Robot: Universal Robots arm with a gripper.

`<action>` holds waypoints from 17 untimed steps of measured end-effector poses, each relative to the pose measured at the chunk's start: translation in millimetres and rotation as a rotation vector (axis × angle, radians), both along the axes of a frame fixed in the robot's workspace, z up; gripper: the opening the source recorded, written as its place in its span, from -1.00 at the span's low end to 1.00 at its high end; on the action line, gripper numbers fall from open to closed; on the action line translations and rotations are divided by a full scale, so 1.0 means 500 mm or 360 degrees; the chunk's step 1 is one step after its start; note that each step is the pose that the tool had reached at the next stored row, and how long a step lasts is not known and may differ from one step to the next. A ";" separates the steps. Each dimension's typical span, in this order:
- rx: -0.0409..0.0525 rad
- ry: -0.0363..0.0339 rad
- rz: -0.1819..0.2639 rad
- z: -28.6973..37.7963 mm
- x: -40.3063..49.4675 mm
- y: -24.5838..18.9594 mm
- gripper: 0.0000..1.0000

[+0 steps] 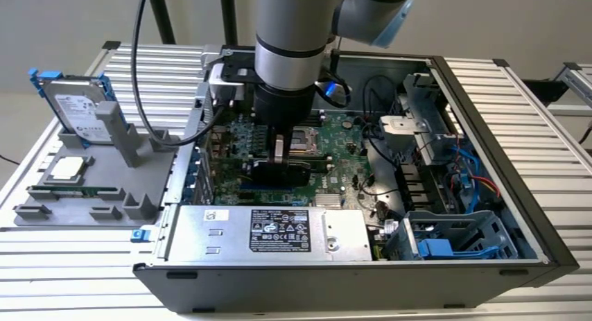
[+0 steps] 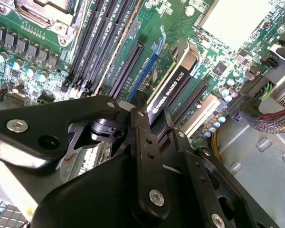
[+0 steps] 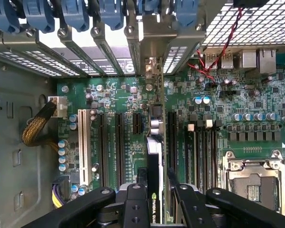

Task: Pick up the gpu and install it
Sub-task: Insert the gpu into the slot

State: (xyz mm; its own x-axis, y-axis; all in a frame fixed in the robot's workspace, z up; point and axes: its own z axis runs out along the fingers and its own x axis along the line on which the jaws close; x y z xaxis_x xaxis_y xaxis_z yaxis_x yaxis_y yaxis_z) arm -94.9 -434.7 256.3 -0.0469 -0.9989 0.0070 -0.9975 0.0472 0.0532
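The gpu stands on edge inside the open computer case, over the green motherboard, roughly mid-board between the processor socket and the power supply. The gripper pinches it: in both wrist views the two black jaws are pressed against the card's opposite faces.

Writing: white lettering runs along the card's black top edge in the second wrist view, and a white logo mark shows on the same edge in the first wrist view. The power supply carries a white-and-black printed label, too small to make out. The hard drive in the grey holder on the desk bears a pale label, likewise unreadable.

Arm pose: the arm comes down almost vertically into the case, wrist pointing straight down at the board. In the first wrist view the card's edge lies in line with a long black slot and points toward the row of silver bracket covers with blue clips at the rear wall. Whether the card's lower edge is seated in a slot cannot be told.

A memory stick lies in the grey holder, well apart from the case's contents.
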 end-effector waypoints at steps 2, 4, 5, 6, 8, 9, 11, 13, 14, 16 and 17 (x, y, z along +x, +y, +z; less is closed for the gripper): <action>0.0000 -0.0001 0.0000 0.000 0.000 0.0000 -1.00; 0.0002 -0.0003 0.0001 -0.001 0.000 -0.0002 -1.00; 0.0006 -0.0003 0.0004 -0.001 0.000 -0.0010 -1.00; 0.0007 -0.0003 0.0007 -0.001 0.000 -0.0017 -1.00; 0.0008 -0.0003 0.0013 -0.001 0.000 -0.0042 -1.00; 0.0008 -0.0003 0.0016 -0.001 0.000 -0.0055 -1.00; 0.0007 -0.0003 0.0022 -0.001 0.000 -0.0072 -1.00; 0.0007 -0.0003 0.0027 -0.001 0.000 -0.0080 -1.00; 0.0007 -0.0003 0.0028 -0.001 0.000 -0.0081 -1.00; 0.0007 -0.0003 0.0030 -0.001 0.000 -0.0083 -1.00; 0.0007 -0.0003 0.0030 -0.001 -0.001 -0.0084 -1.00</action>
